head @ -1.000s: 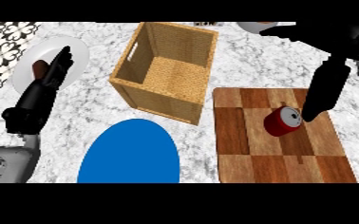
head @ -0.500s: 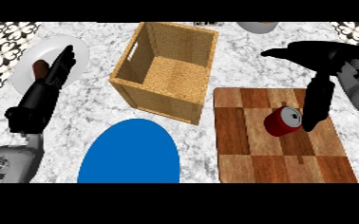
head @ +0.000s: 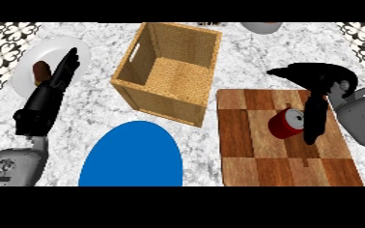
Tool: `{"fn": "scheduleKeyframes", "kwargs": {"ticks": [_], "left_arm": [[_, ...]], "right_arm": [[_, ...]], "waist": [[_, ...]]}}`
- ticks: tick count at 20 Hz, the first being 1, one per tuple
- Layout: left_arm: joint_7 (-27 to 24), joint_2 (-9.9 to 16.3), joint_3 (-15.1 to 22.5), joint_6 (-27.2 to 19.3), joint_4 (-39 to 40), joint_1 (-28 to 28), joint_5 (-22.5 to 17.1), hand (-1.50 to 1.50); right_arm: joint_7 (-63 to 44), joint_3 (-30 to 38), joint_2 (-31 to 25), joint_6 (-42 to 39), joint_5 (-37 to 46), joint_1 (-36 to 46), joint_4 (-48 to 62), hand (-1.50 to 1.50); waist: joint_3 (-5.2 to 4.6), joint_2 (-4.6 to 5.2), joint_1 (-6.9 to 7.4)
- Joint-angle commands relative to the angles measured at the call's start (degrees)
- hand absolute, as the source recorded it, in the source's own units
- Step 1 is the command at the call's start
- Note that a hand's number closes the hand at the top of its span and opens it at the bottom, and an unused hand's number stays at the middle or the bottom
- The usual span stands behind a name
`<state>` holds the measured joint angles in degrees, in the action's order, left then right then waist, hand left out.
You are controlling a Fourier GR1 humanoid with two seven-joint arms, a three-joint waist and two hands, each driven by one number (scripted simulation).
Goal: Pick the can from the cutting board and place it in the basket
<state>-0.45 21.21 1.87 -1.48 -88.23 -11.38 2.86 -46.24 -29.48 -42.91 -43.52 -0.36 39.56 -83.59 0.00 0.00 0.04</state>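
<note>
Standing upright on the wooden cutting board (head: pixel 285 145), the red can (head: pixel 285 124) shows its pale top and sits in the board's upper right part. The right hand (head: pixel 317 79) hangs over that corner of the board, its palm above the board's far edge and its fingers (head: pixel 314 118) stretched straight down along the can's right side, just beside or touching it; whether they make contact I cannot tell. The thumb juts out to the left, well above the can. Nothing is curled round the can, so the fingers are spread and hold nothing.

To the left of the board stands the woven basket (head: pixel 135 63), open at the top, tilted in the view, with a slot handle in its left wall. Its near corner lies close to the board's upper left corner. In front of the basket, at the lower edge, lies a blue plate (head: pixel 132 157) on the marbled tabletop (head: pixel 85 111).

At the far left the left hand (head: pixel 50 94) rests with straight fingers pointing up, overlapping a white plate (head: pixel 68 48) that carries a small brown item (head: pixel 41 70). A grey bowl (head: pixel 262 27) shows at the top edge, partly cut off.
</note>
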Motion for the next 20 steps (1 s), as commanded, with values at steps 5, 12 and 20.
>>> {"fn": "scheduleKeyframes", "kwargs": {"ticks": [5,12,20], "left_arm": [[-3.5,-2.0,-1.9,0.7,1.8,1.5,1.3,0.00],[-1.7,-2.7,-3.1,2.6,1.3,-0.5,2.1,0.00],[-1.6,-3.2,-4.5,5.1,-1.3,1.8,3.3,0.00]], "right_arm": [[4.2,2.7,1.9,1.7,11.7,-9.4,-3.5,-1.50],[4.2,4.5,11.6,2.2,20.2,-8.9,-0.9,-1.50],[12.7,11.1,9.6,-0.9,25.5,-15.7,-2.5,-1.50]], "waist": [[0.00,0.00,-0.20],[-0.01,0.03,0.14],[0.00,-0.01,0.05]]}}
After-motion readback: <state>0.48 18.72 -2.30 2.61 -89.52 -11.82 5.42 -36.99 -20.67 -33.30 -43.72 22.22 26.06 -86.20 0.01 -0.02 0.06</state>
